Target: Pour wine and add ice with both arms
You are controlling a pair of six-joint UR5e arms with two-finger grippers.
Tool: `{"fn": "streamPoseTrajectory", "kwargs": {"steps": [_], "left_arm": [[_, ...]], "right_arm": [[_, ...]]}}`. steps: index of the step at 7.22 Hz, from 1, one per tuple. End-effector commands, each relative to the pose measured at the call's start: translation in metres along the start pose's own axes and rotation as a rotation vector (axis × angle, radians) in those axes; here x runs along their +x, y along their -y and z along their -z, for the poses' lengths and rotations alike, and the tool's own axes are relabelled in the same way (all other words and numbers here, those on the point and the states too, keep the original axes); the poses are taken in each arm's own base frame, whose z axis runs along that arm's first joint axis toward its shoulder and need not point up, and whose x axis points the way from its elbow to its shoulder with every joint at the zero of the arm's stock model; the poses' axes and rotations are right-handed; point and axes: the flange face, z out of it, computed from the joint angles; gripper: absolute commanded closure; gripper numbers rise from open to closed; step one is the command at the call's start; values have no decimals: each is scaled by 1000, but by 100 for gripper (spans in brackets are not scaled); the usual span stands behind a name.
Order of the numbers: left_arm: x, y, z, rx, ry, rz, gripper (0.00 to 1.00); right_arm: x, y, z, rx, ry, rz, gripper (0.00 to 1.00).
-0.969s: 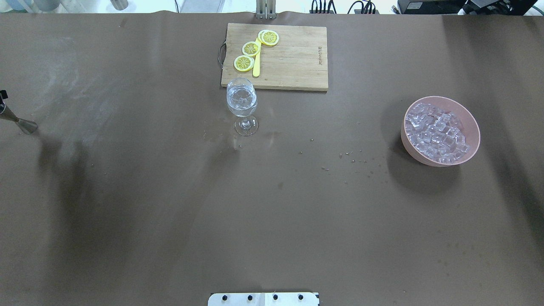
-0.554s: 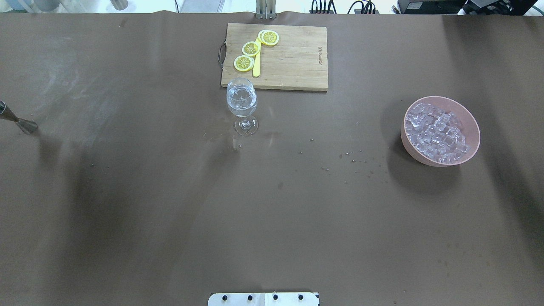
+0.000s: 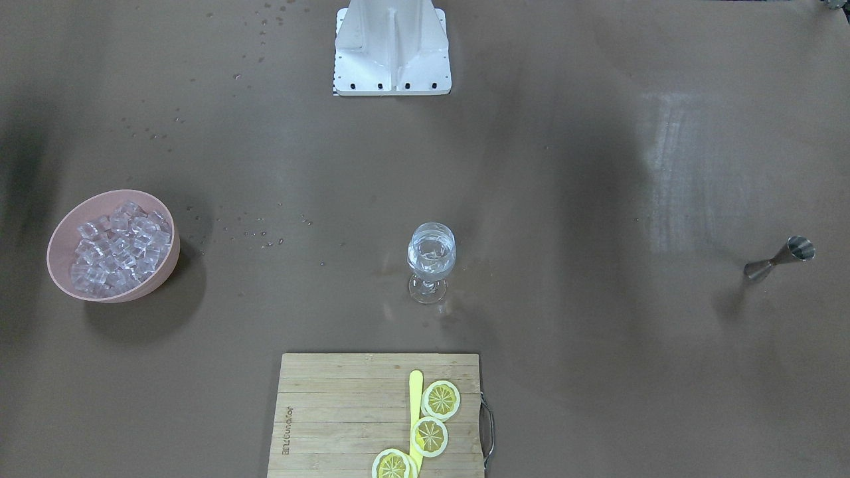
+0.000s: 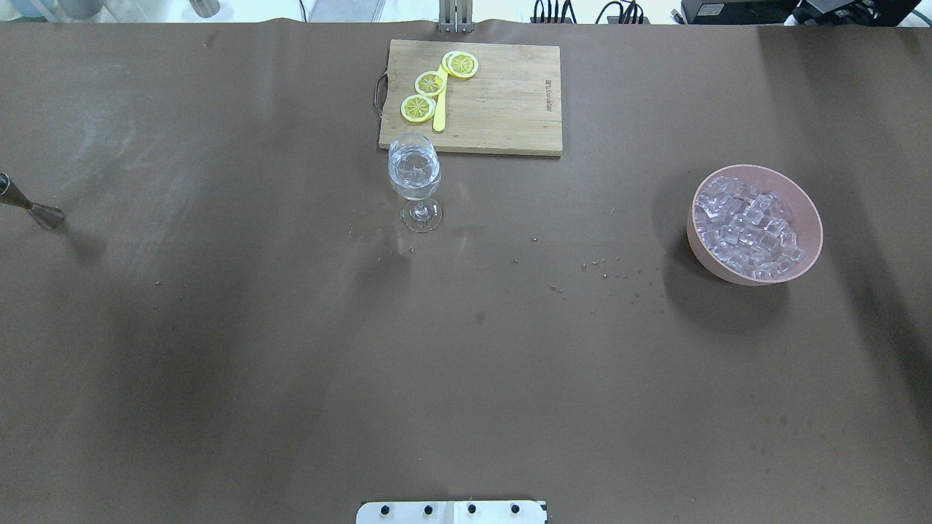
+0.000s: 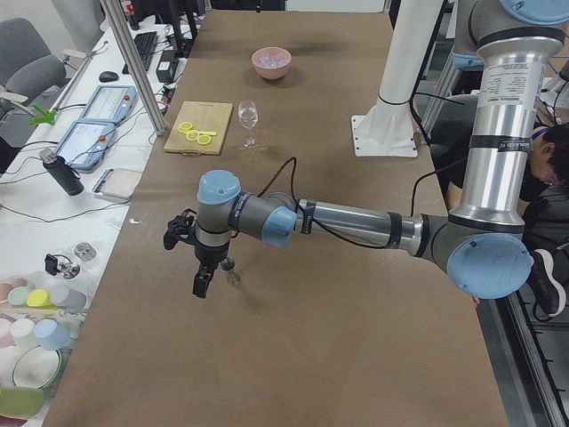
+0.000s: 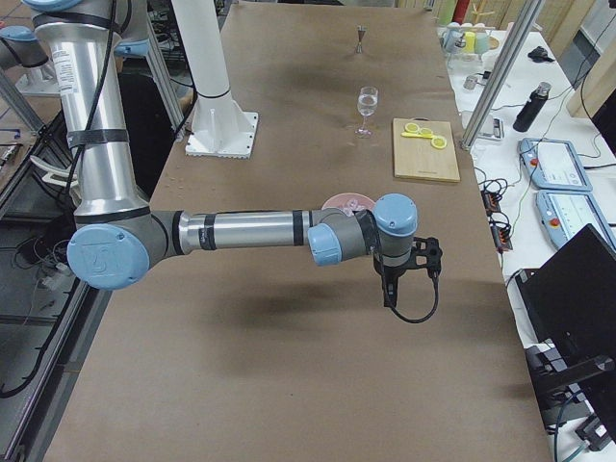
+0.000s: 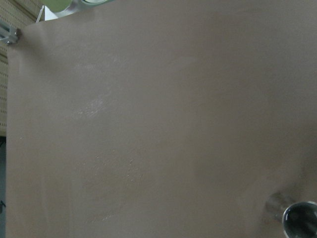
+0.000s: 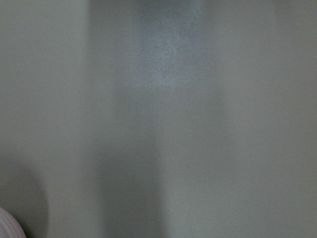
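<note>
A stemmed wine glass (image 4: 414, 175) stands in front of the cutting board and holds the clear wine with something glassy in it; it also shows in the front view (image 3: 431, 255). The ice (image 4: 750, 227) fills a pink bowl (image 4: 708, 263) at the right. A steel jigger (image 4: 34, 208) stands at the far left edge. My left gripper (image 5: 203, 285) hangs just beside the jigger (image 5: 229, 264). My right gripper (image 6: 390, 294) hangs beside the bowl (image 6: 348, 203), on its right side. Both grippers show only in the side views, so I cannot tell whether they are open or shut.
A wooden cutting board (image 4: 502, 102) at the table's far edge carries four lemon slices (image 4: 430, 83) and a yellow knife. The white base block (image 3: 392, 46) sits at the robot's side. Small droplets dot the table between glass and bowl.
The black tip of my left gripper, seen at the overhead view's left edge a second ago, has moved out of that view. The jigger, glass and bowl have not moved.
</note>
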Motion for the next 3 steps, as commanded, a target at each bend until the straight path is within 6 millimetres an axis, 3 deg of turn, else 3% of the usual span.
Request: {"fn": "streamPoseTrajectory", "kwargs": {"steps": [1,3], "left_arm": [[7,-1,0,-62,-109,1,4],[5,-3,-4,-69,-108,-3,4]], "right_arm": [[-1,1,0,1,0,-1,0],[-2,2,1,2,2,1,0]]}}
